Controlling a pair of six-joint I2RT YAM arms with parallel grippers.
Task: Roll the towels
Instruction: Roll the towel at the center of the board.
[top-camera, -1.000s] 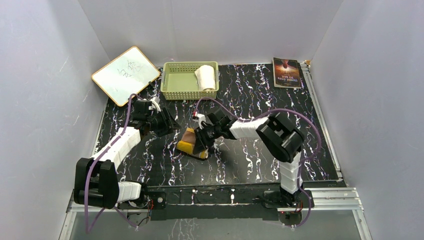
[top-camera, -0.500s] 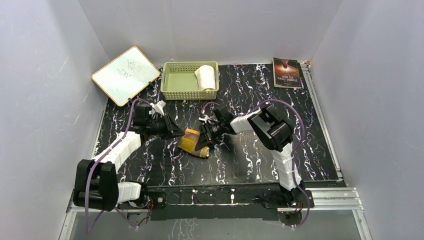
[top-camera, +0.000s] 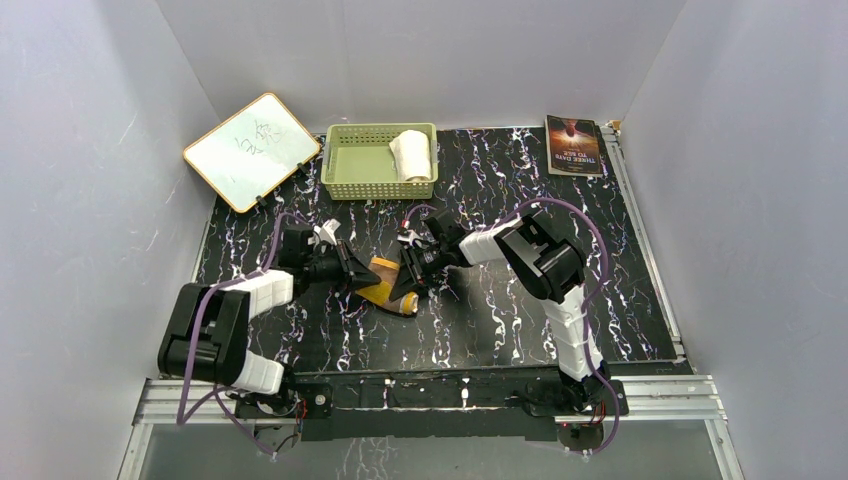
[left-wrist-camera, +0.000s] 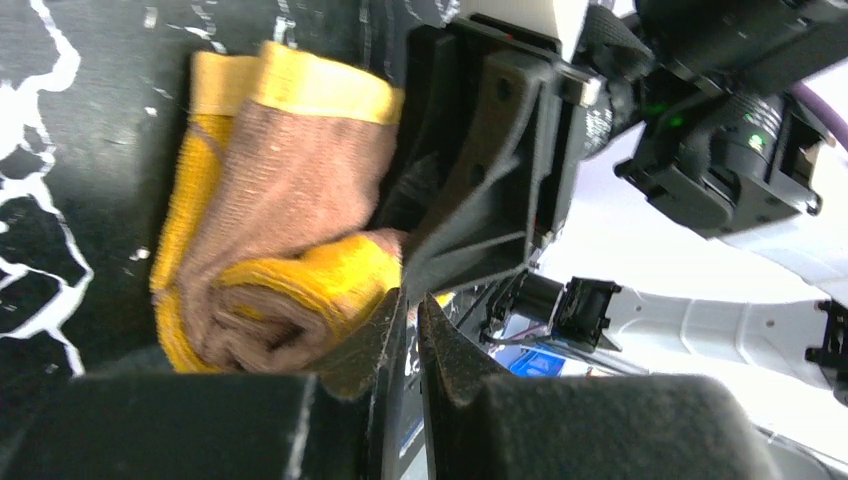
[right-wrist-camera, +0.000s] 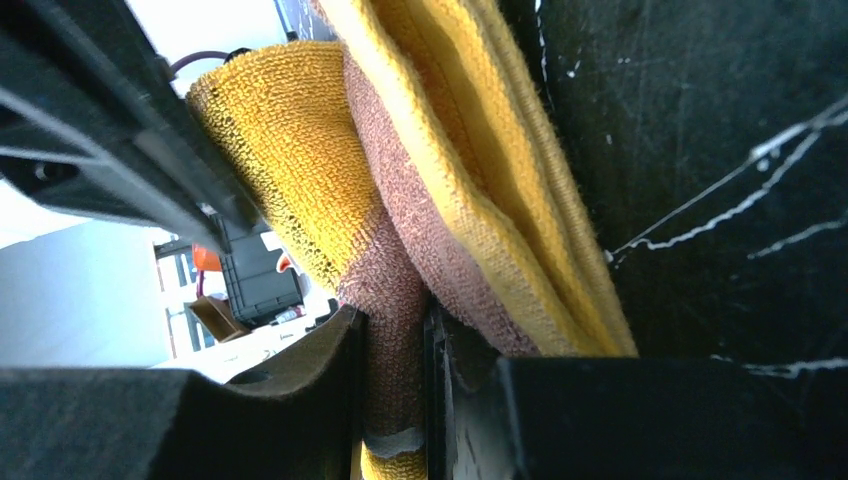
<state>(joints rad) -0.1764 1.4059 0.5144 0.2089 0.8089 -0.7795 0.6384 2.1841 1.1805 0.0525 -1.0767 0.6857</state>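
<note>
The brown towel (top-camera: 380, 285) with its yellow-orange side lies partly rolled on the black marbled table, between my two grippers. My right gripper (top-camera: 408, 283) is on its right side. In the right wrist view this gripper (right-wrist-camera: 395, 320) is shut on a brown fold of the towel (right-wrist-camera: 470, 150). My left gripper (top-camera: 358, 275) is at the towel's left end. In the left wrist view the left gripper (left-wrist-camera: 410, 297) is shut with its tips against the yellow edge of the roll (left-wrist-camera: 290, 190), and nothing shows between its jaws. The white towel (top-camera: 411, 155) lies rolled in the basket.
The pale green basket (top-camera: 365, 165) stands at the back centre. A whiteboard (top-camera: 252, 150) leans at the back left and a book (top-camera: 574, 145) lies at the back right. The space just behind the towel is bare table.
My left arm has swung right, up to the towel's left end, and its jaws have closed. The right gripper has kept its hold, and the towel has barely moved.
</note>
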